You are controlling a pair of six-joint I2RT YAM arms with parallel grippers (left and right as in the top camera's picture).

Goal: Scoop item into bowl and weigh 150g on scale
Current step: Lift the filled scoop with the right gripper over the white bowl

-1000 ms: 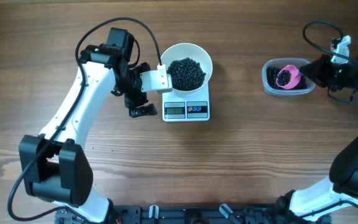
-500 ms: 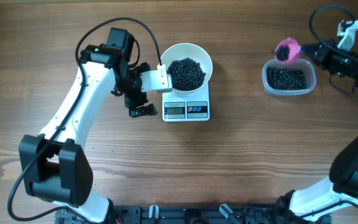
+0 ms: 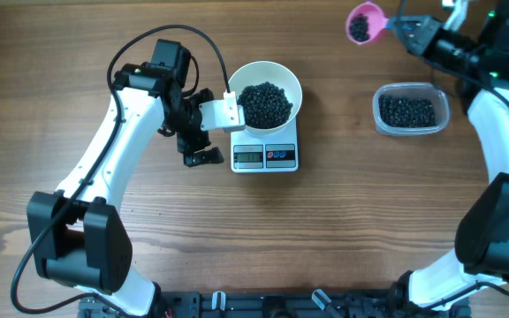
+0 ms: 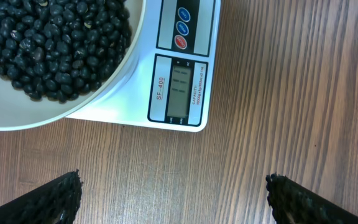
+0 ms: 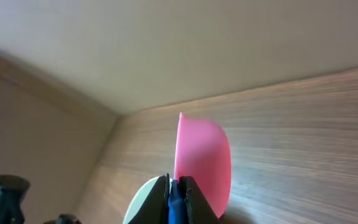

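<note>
Right hand [image 5: 176,190] clenched on pink plastic scoop [image 3: 363,21] holding small black beans [image 3: 358,27], above wooden bench [image 3: 343,221]; left hand [image 4: 174,199] released, beside white square scale [image 3: 283,164] bearing white round bowl [image 3: 295,85]

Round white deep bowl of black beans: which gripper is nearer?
Left. The left gripper hangs just beside the round white deep bowl, jaws open. The right gripper is far to its right, behind the clear plastic tub, shut on the pink scoop.
</note>
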